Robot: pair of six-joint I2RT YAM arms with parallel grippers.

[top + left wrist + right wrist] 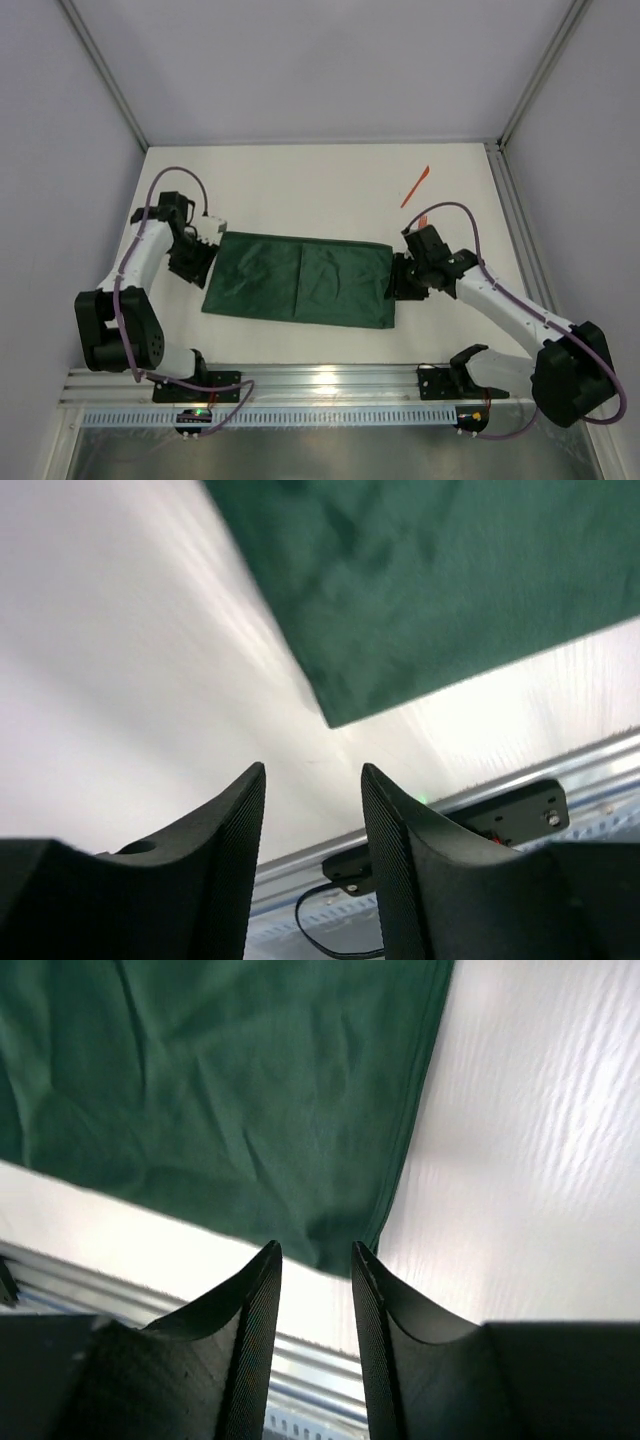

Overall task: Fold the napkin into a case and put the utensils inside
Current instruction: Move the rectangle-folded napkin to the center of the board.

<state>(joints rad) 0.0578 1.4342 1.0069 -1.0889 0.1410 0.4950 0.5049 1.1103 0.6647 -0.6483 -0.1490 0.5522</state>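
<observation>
Napkin (300, 280) flat mid-table, folded to a wide band — between left gripper (312, 810) and right gripper (315, 1285), both parted, holding nothing. Orange utensils (416, 187) well beyond the right gripper.

White table (300, 185), pale grey enclosure walls (320, 60), metal rail (330, 378) seemingly along near edge.
</observation>
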